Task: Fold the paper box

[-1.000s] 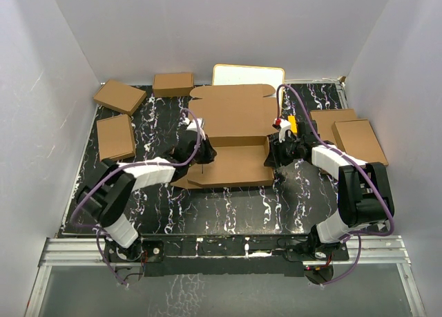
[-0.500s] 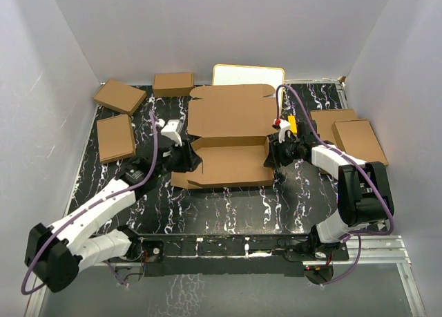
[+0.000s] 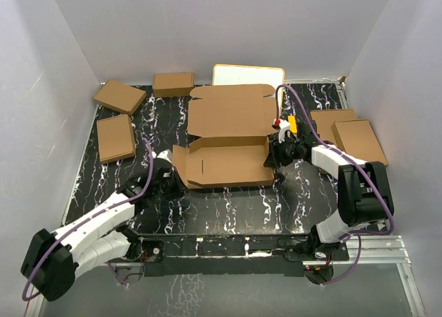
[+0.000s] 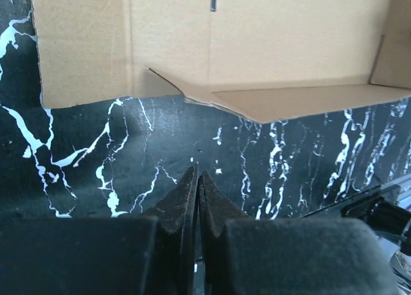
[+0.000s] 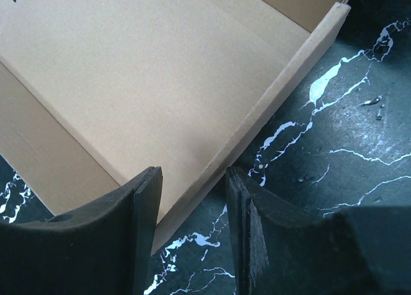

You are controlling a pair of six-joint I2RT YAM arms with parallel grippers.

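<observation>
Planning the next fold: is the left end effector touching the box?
Apart. The left wrist view shows dark table between the shut left end effector and the box.

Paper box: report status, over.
Left gripper shut, empty, just off the near left corner. Right gripper open, astride the raised right wall. Paper box partly formed, left flap flat, lid open. Nothing lying on it.

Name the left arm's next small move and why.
The left arm should probably open its jaws and reach for the flat left flap of the paper box: they sit shut, short of it, while the right arm holds jaws astride the raised right wall.
</observation>
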